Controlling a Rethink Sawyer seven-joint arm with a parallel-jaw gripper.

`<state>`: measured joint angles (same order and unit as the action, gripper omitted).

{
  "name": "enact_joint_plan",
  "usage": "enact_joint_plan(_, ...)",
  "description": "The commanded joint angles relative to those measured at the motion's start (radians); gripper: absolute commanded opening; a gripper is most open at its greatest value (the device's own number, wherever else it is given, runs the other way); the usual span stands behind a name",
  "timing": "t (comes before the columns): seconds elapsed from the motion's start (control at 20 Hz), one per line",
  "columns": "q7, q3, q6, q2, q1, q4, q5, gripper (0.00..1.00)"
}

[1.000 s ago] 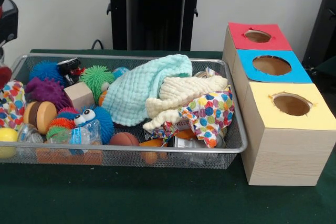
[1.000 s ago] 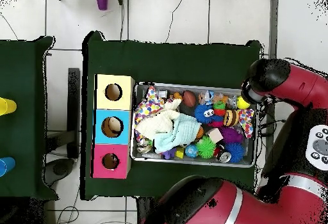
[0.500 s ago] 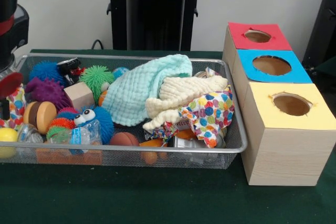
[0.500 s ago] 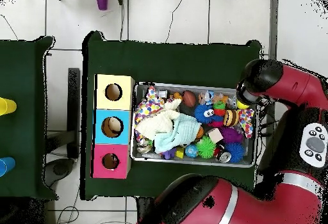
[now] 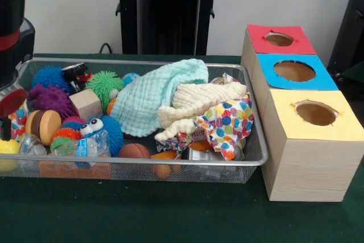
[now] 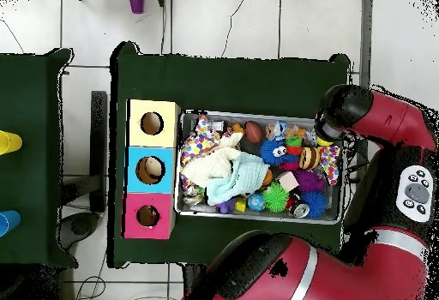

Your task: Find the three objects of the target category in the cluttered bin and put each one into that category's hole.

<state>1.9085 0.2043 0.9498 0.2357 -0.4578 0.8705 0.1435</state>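
You've got one mesh bin mid-frame, three holed boxes at right, two plain cloths plus two dotted; hand far left, grip unreadable.

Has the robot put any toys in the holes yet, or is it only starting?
It looks like it is only starting. The round holes in the red, blue and yellow wooden box show nothing inside from here. The red and black robot arm hangs over one end of the wire mesh bin, carrying nothing visible. All the sorting seems left.
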Motion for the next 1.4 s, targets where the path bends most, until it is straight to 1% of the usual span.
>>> enact_joint_plan(0.05,-0.026,-0.107,-0.097,-0.063,-0.021,0.094,0.024,1.0)
enact_joint_plan(0.35,-0.022,-0.123,-0.135,-0.086,-0.026,0.116,0.006,1.0)
enact_joint_plan(0.7,-0.024,-0.116,-0.122,-0.051,-0.023,0.176,-0.002,1.0)
enact_joint_plan(0.95,-0.038,-0.111,-0.128,-0.033,-0.031,0.199,0.006,1.0)
enact_joint_plan(1.1,-0.039,-0.108,-0.13,-0.002,-0.032,0.244,0.005,1.0)
enact_joint_plan(1.25,-0.036,-0.109,-0.127,0.005,-0.032,0.255,0.005,1.0)
enact_joint_plan(1.3,-0.034,-0.109,-0.128,0.0,-0.032,0.245,0.005,1.0)
enact_joint_plan(1.4,-0.023,-0.113,-0.159,-0.021,-0.032,0.236,0.011,1.0)
